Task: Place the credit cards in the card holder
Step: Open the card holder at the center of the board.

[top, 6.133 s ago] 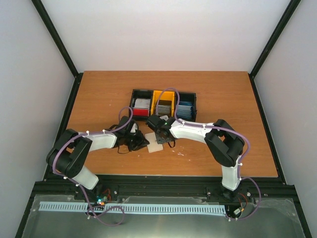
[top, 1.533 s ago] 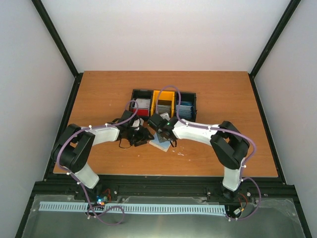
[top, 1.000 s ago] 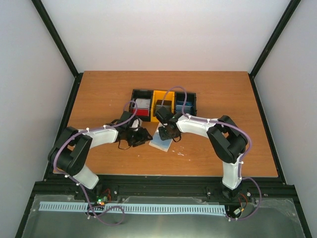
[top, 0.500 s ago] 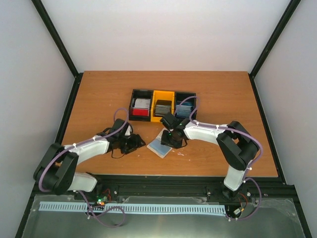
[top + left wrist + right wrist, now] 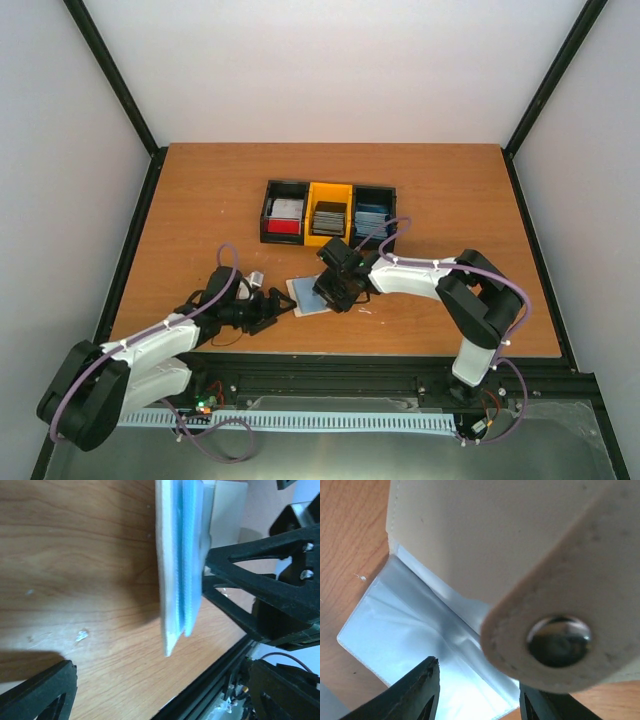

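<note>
The card holder [image 5: 305,297] lies on the table near the front, pale, with a pale blue plastic sleeve showing in it. The left wrist view shows the holder [image 5: 169,580] edge-on, with blue sleeve edges [image 5: 191,555] between its leaves. My left gripper [image 5: 268,311] sits just left of it, jaws wide open and empty [image 5: 162,669]. My right gripper [image 5: 332,290] hangs over the holder's right side, open. The beige snap tab [image 5: 560,640] lies over its right fingertip, with the sleeve showing between the fingertips. Credit cards fill the bin.
A three-part bin [image 5: 329,190] stands behind, holding silver-and-red [image 5: 285,218], dark grey [image 5: 329,217] and pale blue [image 5: 372,219] card stacks. The table's front edge and black rail [image 5: 330,362] run close to the holder. My right gripper's fingers [image 5: 260,587] reach in beside the holder.
My left arm drew back toward the near left and its jaws opened wide. The right gripper came nearer and leftward, and the card holder shifted left and turned.
</note>
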Controlling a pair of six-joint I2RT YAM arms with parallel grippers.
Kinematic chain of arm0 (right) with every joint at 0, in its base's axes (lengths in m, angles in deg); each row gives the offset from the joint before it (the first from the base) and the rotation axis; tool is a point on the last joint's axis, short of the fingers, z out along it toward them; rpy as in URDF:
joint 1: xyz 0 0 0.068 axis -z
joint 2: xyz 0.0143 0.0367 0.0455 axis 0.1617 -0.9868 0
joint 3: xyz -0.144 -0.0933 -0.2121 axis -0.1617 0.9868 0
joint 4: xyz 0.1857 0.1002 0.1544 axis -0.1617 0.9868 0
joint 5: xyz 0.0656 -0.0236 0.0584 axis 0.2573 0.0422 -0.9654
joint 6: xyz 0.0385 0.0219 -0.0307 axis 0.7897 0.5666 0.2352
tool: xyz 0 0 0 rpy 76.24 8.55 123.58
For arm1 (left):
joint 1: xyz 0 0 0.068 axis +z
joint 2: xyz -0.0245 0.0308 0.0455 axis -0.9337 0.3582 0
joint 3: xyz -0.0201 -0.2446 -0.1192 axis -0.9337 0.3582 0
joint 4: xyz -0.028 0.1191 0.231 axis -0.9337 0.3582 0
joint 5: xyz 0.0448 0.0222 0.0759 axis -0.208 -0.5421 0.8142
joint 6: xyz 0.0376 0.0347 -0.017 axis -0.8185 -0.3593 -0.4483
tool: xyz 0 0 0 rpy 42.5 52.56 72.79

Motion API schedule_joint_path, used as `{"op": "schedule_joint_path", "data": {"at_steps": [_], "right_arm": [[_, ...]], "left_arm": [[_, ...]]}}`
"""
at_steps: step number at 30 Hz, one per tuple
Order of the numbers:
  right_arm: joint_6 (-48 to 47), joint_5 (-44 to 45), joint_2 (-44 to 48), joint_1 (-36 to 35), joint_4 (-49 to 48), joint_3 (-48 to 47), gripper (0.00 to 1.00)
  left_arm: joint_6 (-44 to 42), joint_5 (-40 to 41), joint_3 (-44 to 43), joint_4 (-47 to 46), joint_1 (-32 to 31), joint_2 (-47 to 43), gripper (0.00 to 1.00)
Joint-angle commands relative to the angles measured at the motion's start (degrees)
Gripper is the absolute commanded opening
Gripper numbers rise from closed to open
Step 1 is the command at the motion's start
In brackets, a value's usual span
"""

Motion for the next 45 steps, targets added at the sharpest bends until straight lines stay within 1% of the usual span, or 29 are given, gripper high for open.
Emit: {"op": "schedule_joint_path", "data": {"at_steps": [1,4,7,10,13,17,19,22,24,28,30,31,35,37,39,42,44,45], "right_arm": [[8.2,-4.1,-2.8,-1.4,0.3,2.4,0.45],[7.6,-4.5,-2.5,-1.3,-0.3,2.6,0.45],[7.0,-4.4,-1.5,-1.4,-1.4,4.0,0.44],[5.4,-5.2,-0.6,-1.3,-3.5,5.5,0.43],[2.1,-6.0,0.1,-0.9,-4.8,6.3,0.41],[-2.7,-7.5,1.8,0.8,-9.6,9.1,0.41],[-5.9,-8.1,2.4,1.8,-10.1,9.3,0.41],[-10.2,-10.7,3.3,3.2,-13.6,10.1,0.41],[-12.8,-13.2,3.6,4.1,-16.0,10.3,0.41],[-17.6,-14.6,6.1,5.7,-18.4,11.5,0.41],[-20.9,-14.0,8.1,6.8,-17.7,11.4,0.4],[-23.0,-13.4,8.9,7.5,-16.2,10.8,0.4],[-32.8,-9.2,9.5,7.8,-6.0,5.3,0.4],[-35.8,-5.7,8.7,7.8,-0.9,3.2,0.4],[-38.0,-4.6,7.6,7.8,1.7,1.6,0.38],[-40.5,-5.7,5.8,7.8,1.0,0.6,0.35],[-42.2,-8.1,4.3,7.8,-1.1,0.1,0.3],[-42.6,-9.4,3.5,7.8,-2.4,0.0,0.3]], "left_arm": [[1.5,-2.7,0.7,-7.1,0.3,4.2,0.95],[0.4,-0.5,-2.1,-6.4,0.3,8.8,0.88],[-0.8,2.2,-5.5,-5.4,0.3,12.4,0.75],[-1.4,3.7,-6.6,-6.0,0.3,14.7,0.62],[-2.1,4.2,-7.2,-7.4,0.3,16.5,0.59],[-3.7,3.8,-8.9,-8.1,0.3,19.7,0.58],[-4.4,3.4,-10.0,-8.3,0.3,21.4,0.53],[-5.4,3.3,-11.2,-8.3,0.3,22.7,0.44],[-6.1,3.4,-12.0,-8.2,0.3,23.1,0.37],[-8.8,2.8,-14.0,-6.4,0.3,24.2,0.13],[-10.1,2.6,-14.7,-5.4,0.4,24.5,0.04],[-10.8,2.7,-15.0,-4.8,0.3,24.7,0.01],[-13.0,2.7,-16.2,-2.8,0.3,24.8,0.01],[-13.9,2.7,-17.3,-1.4,0.3,25.1,0.01],[-14.5,2.4,-17.9,-0.5,0.3,25.1,0.01],[-15.1,2.3,-18.1,0.0,0.3,25.0,0.01],[-15.7,2.3,-18.2,0.5,0.3,25.3,0.01],[-15.9,2.3,-18.3,0.7,0.3,25.7,0.01]]}}
